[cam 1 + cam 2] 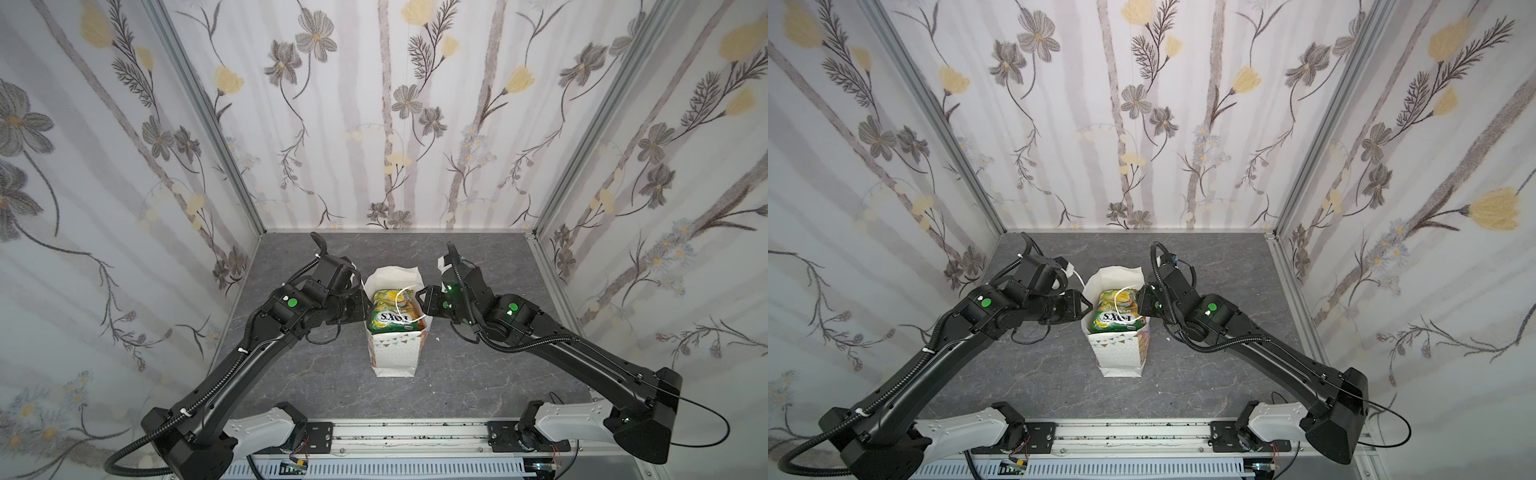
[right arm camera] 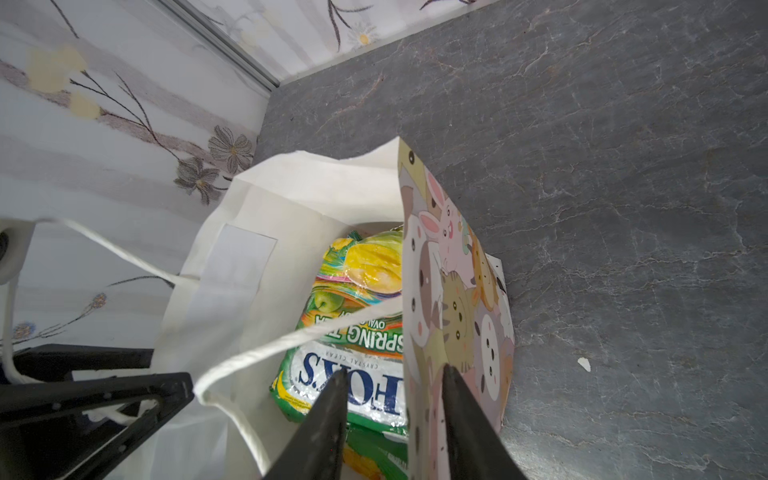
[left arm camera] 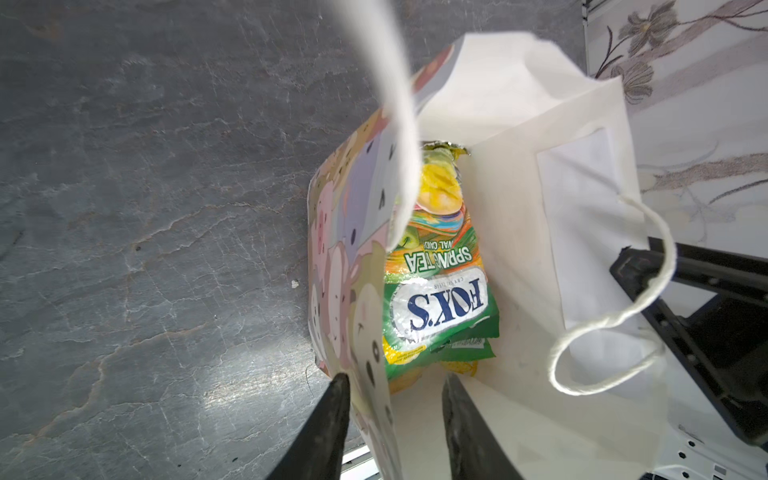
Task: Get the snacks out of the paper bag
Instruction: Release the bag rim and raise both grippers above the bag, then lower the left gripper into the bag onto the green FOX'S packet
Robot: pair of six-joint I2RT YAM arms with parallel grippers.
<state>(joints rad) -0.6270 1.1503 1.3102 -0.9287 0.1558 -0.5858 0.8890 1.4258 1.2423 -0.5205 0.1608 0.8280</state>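
A: Closest in the left wrist view are the 2 black fingers of the left end effector (image 3: 395,378). They are parted, and the cartoon-printed wall of the paper bag (image 3: 345,266) stands loose in the gap, not pinched.

B: It's the same opposite. The right end effector (image 2: 394,370) sits astride the other printed wall with its fingers apart, 1 inside over the FOX'S packet (image 2: 307,365) and 1 outside.

A: So neither holds anything. Where are the snacks (image 1: 392,311)?

B: All in the bag, as far as I can see. The FOX'S packet lies on top, with green and yellow edges of lower packets (image 3: 469,349) beneath it (how many, I cannot tell). Only a small white scrap (image 2: 584,363) lies out on the desk (image 1: 478,374).

A: In both top views the bag stands upright mid-desk between the arms, with its mouth spread wide.

B: I judge this to be the opening step, about done, with no packet lifted yet.

A: Then next, 1 end effector should go down into the mouth for the top packet.

B: That calls for care with the cord handle (image 2: 291,345), which droops across the packet. It also calls for a pinch on a crinkly edge rather than the flat face. The other arm could steady a wall so the light bag does not tip.
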